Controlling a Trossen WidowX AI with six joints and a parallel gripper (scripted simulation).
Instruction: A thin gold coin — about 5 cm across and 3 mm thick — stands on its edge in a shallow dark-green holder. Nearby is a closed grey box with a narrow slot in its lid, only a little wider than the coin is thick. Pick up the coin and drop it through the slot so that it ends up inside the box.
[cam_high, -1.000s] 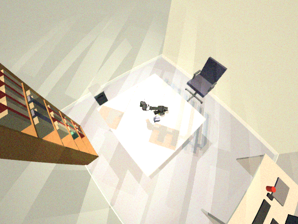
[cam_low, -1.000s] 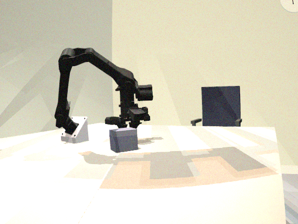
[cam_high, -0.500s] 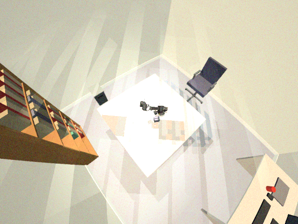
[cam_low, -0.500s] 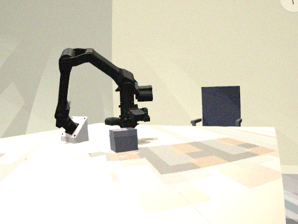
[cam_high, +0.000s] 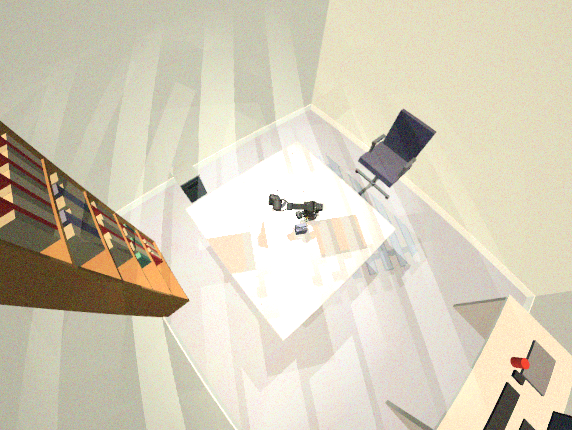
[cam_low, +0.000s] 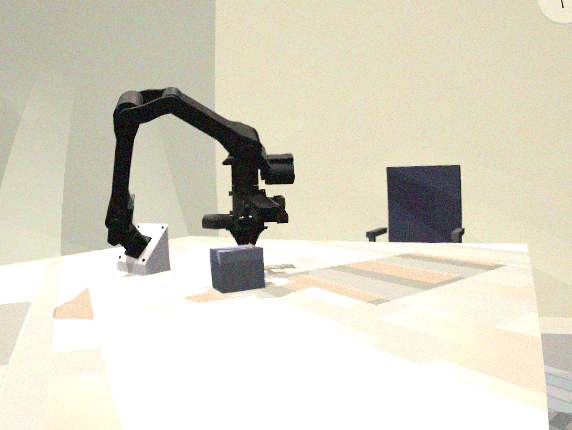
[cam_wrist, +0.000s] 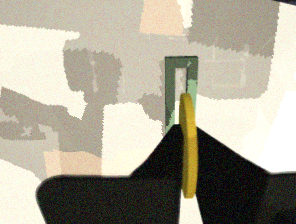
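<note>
My gripper (cam_low: 248, 243) (cam_wrist: 182, 131) is shut on the gold coin (cam_wrist: 189, 170), which stands upright on its edge between the fingertips. The dark-green holder (cam_wrist: 170, 95) is below and partly behind the fingers in the wrist view; its slot shows at the far end, and the coin appears raised above it. The grey box (cam_high: 300, 229) (cam_low: 238, 271) stands closed beside the gripper. In the exterior view it is in front of the fingertips and hides what is below them. Its slot cannot be made out.
The arm's base rests on a pale wedge-shaped mount (cam_low: 159, 250) on the white table (cam_high: 280, 300) (cam_low: 200, 360). An office chair (cam_high: 395, 147) (cam_low: 424, 205) stands beyond the table edge. Patches of light and shadow cross the table top.
</note>
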